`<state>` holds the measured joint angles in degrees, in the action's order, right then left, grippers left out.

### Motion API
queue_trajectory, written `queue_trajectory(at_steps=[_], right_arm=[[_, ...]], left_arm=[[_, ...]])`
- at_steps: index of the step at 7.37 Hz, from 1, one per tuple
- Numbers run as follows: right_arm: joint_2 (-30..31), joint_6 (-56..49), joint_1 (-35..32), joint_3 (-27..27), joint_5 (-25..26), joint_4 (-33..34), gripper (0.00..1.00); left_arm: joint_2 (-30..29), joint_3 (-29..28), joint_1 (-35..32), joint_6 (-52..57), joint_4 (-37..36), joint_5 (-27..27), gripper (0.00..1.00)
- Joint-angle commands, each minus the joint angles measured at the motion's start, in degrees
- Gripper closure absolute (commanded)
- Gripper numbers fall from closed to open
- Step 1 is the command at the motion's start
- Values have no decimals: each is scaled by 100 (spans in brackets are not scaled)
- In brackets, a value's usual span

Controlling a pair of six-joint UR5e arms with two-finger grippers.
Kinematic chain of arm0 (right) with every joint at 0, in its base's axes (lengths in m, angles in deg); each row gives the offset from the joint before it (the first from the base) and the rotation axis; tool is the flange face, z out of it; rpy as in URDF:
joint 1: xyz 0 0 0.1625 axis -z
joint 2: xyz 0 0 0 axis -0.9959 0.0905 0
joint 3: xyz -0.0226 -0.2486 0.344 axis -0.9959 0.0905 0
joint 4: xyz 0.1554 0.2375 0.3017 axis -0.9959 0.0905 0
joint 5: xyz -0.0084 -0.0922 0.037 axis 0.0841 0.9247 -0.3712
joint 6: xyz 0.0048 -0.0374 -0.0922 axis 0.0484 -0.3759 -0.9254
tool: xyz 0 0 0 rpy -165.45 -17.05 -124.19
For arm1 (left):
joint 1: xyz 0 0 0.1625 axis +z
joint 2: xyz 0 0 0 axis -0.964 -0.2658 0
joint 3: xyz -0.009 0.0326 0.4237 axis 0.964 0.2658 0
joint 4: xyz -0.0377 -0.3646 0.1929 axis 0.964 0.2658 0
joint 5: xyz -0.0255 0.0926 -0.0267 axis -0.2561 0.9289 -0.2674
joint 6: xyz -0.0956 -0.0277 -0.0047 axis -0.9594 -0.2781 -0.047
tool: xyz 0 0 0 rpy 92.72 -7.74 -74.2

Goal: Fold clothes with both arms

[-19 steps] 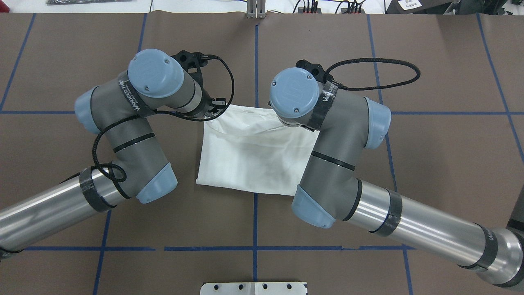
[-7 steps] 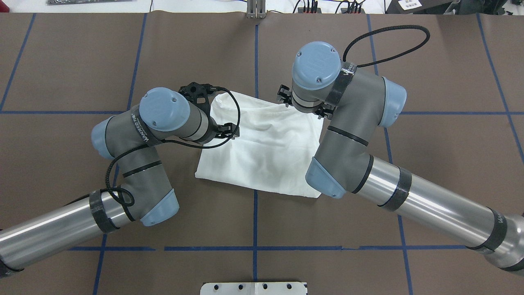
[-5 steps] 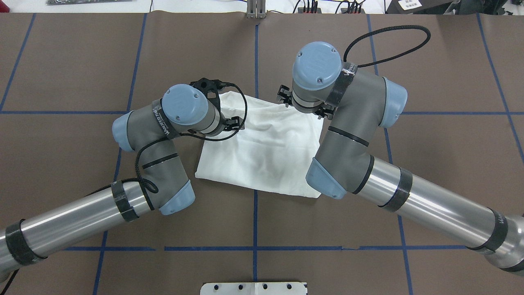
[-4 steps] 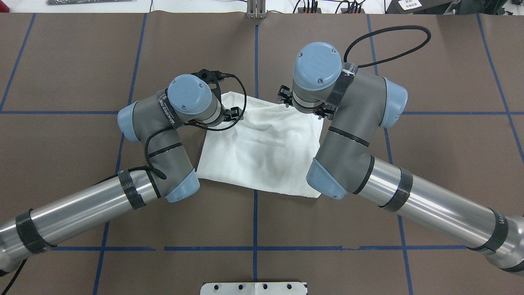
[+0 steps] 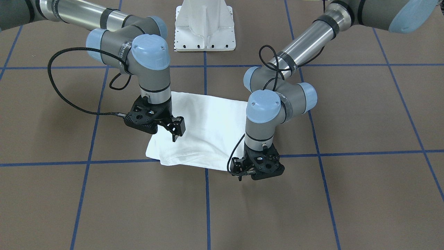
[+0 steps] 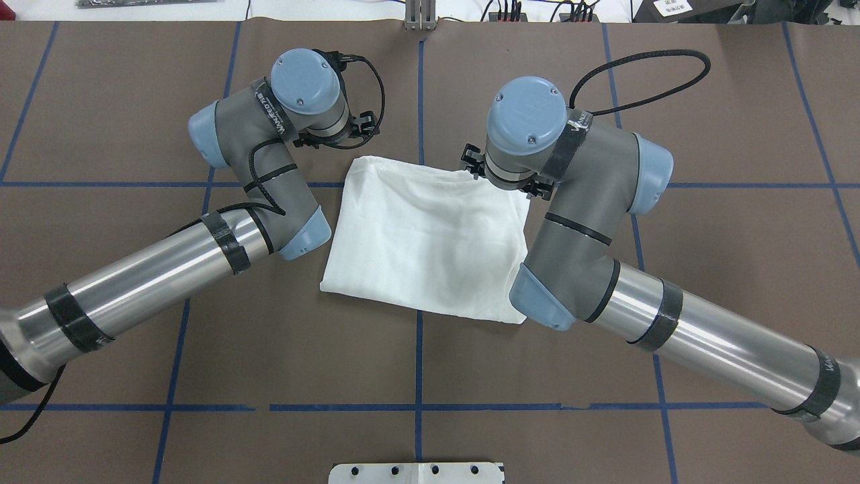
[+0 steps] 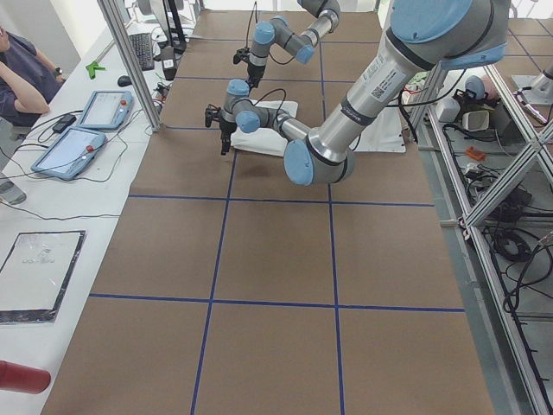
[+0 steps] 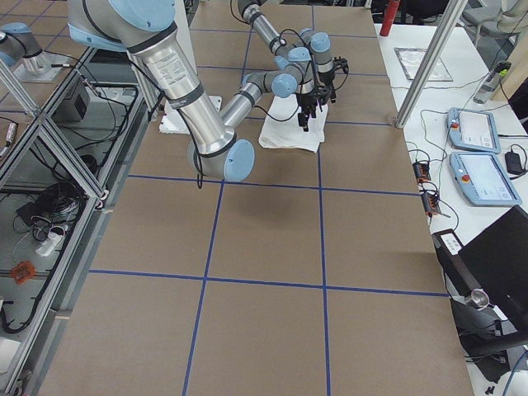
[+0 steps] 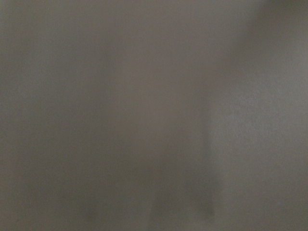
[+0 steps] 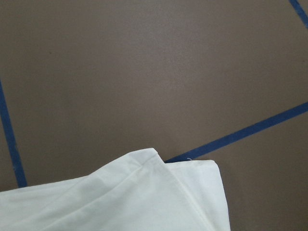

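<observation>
One white fabric T-shirt (image 5: 208,128) lies folded into a rough, softly creased rectangle at the centre of the front-facing view, on the brown table (image 5: 364,114); layered hemmed corners show low in the right wrist view. Black left gripper (image 5: 239,169) hangs just off its lower-right corner, black right gripper (image 5: 176,133) over its left part; both have their fingers parted

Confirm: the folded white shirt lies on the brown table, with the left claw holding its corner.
Not holding: the front-facing view shows the left claw over bare table, just off the shirt's edge. The shirt does lie folded on the table.
</observation>
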<state>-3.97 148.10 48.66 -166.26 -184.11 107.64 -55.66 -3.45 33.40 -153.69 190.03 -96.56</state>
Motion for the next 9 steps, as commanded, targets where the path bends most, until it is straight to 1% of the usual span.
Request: queue_trajectory(at_steps=[1, 2, 3, 4, 5, 6, 9], right_arm=[[196, 6, 64, 14, 12, -401, 0], [162, 24, 195, 49, 12, -455, 0], [161, -2, 327, 84, 126, -447, 0], [196, -151, 537, 128, 562, -429, 0], [292, -300, 634, 137, 766, -386, 0], [476, -458, 635, 129, 777, -359, 0], [522, -1213, 565, 58, 1022, 325, 0]], left_arm=[[2, 222, -56, 10, -33, -214, 0], [151, 537, -134, 45, -33, -538, 0], [483, 1071, -213, 472, -94, -785, 0], [791, 1537, -275, 615, -191, -883, 0], [846, 1620, -276, 625, -200, -893, 0], [846, 1621, -276, 617, -200, -893, 0], [846, 1630, -276, 616, -192, -893, 0]])
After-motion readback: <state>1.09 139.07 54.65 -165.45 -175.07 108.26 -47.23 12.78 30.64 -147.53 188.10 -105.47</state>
